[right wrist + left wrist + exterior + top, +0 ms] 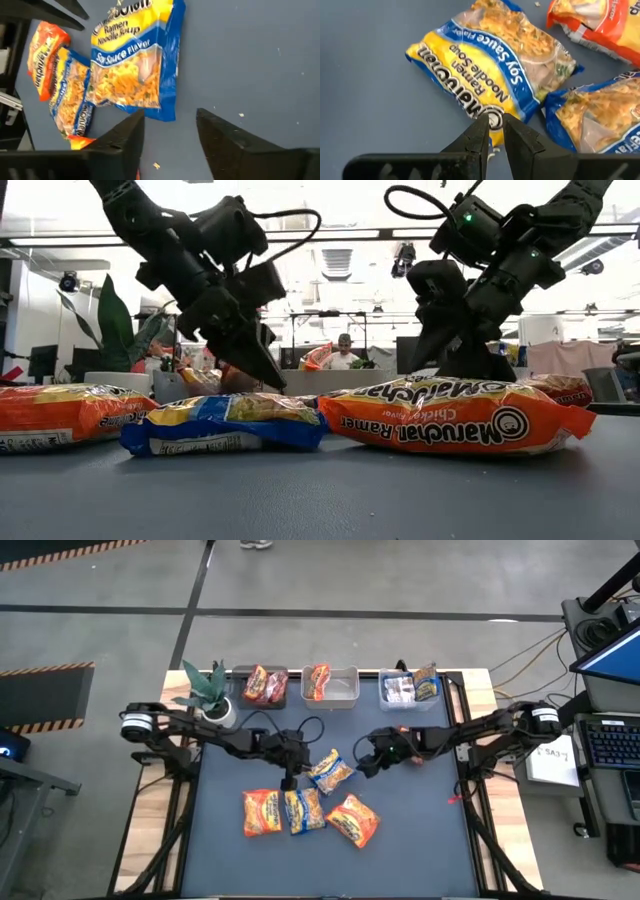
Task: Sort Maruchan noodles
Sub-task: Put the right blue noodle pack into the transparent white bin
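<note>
Labels on packets in far bins (329, 686) too small to read; low view cuts off left orange packet (60, 417).

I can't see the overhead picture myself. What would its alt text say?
Two dark robot arms meet over a dark table: left gripper and right gripper flank a blue-and-yellow noodle packet. Three more packets lie below; three clear bins and a potted plant line the far edge.

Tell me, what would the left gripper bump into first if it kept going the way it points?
Probably the blue-and-yellow crinkly plastic soy sauce noodle packet. The left gripper has its fingers nearly together, aimed at that packet's near edge; whether they already touch it is unclear.
</note>
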You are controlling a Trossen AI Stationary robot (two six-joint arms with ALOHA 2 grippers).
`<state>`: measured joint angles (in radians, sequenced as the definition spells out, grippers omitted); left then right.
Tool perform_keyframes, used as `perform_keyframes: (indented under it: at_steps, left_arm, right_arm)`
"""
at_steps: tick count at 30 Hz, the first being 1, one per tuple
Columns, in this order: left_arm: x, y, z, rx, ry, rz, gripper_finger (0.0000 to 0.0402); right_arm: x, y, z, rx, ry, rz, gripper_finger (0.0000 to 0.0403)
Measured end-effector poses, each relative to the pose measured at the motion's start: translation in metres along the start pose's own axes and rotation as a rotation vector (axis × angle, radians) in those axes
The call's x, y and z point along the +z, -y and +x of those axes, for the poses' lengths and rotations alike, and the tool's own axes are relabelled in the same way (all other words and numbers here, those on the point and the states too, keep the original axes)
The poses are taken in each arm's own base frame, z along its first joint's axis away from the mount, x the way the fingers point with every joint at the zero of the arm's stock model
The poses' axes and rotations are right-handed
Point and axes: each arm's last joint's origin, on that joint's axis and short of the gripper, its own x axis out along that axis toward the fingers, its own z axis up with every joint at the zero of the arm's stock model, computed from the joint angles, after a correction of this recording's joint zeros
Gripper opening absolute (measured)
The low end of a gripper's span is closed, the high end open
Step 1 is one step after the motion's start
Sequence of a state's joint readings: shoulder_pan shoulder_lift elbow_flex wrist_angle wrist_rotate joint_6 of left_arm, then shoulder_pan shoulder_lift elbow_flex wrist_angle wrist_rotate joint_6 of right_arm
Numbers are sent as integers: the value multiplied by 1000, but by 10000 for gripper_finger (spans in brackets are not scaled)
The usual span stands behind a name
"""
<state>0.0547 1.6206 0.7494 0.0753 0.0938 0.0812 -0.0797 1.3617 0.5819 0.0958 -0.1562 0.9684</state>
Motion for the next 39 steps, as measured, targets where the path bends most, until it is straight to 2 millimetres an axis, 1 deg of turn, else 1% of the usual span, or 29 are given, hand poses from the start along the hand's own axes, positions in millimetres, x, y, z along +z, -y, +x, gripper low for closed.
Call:
perform_keyframes:
  at_steps: [2,10,13,17,22,29,39]
  left_arm:
    - [-1,0,3,-2,4,-12,38]
    - [-2,0,5,-1,26,-36,38]
    - [-6,0,8,-3,7,-47,38]
    - [-8,0,12,-5,-1,-67,38]
    - [-10,0,15,-26,-7,-81,38]
    - [-17,1,19,-37,-28,-100,38]
    - [-19,1,19,-36,-15,-101,38]
  right_arm:
    - [2,1,0,4,5,-4,197]
    - [5,-2,0,44,31,-18,280]
    - [6,-2,0,44,32,-18,305]
    - [6,-1,6,44,33,-24,330]
    - [7,1,18,69,50,-42,342]
    - [8,0,31,148,51,-51,343]
    - [9,4,47,199,71,-29,343]
